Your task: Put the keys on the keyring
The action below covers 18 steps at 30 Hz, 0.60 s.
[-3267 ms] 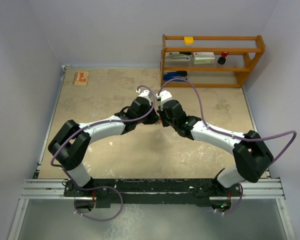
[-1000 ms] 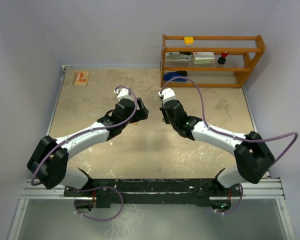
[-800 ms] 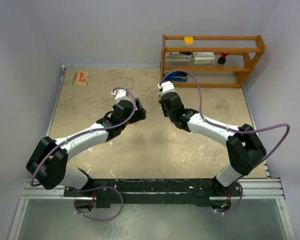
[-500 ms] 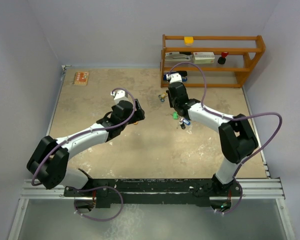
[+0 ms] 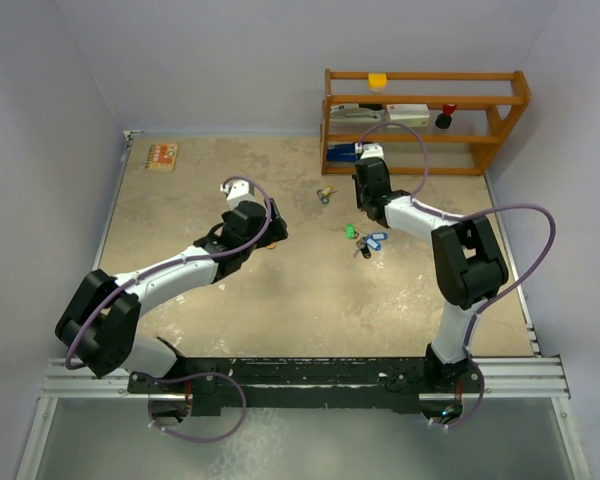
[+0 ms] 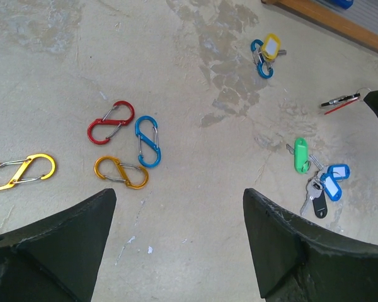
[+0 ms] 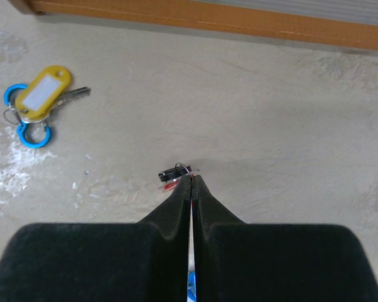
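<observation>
Right hand: clenched, fingertips meeting at a small black-and-red clip; whether it is pinched cannot be told. The yellow-tagged key lies flat on the mottled bench, just to the hand's left, hooked to a blue clip. Left hand: released, jaws wide. The green- and blue-tagged keys lie just right of it; four glossy S-shaped clips lie to its left.

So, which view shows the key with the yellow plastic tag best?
The right wrist view: the yellow-tagged key lies large, its silver blade clear. Left wrist shows it smaller; top external only a speck.
</observation>
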Tool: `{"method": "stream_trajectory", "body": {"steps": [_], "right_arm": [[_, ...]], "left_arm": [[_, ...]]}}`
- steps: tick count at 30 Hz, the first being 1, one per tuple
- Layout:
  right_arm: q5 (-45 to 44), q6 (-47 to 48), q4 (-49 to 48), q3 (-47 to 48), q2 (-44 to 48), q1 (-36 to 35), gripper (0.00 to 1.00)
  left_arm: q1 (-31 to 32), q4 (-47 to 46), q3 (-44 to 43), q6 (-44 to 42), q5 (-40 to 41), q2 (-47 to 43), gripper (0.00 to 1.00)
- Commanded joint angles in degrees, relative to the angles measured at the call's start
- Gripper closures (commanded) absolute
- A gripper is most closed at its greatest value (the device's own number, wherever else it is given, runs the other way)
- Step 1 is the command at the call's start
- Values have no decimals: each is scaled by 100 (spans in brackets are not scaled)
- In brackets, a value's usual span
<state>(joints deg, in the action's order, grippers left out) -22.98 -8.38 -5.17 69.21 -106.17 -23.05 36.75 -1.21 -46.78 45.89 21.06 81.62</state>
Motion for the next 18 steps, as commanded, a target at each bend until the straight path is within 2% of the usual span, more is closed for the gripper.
{"method": "stream_trajectory", "body": {"steps": [1,3,5,7,9,13,18], "right_arm": [[-88,-102,-148,352,48,114,98],[-173,-122,-130,325,120,125,83],[-223,-136,-211,201,266,126,58],[-236,-154,-284,54,432,125,42],[-187,-173,-247,-30,547,125,39],[-115,-251,30,-197,775,110,39],[446,-603,685,-647,1166,15,46]], "left_arm": [[-46,-239,17,-37,88,-13,21],[-46,-239,12,-41,91,-16,22],[-45,-234,7,-36,89,-20,22],[-45,-226,-6,-38,91,-14,22],[-45,-213,-10,-37,92,-23,22],[-45,-205,-6,-38,91,-15,22],[-48,-217,12,-37,112,-11,22]]}}
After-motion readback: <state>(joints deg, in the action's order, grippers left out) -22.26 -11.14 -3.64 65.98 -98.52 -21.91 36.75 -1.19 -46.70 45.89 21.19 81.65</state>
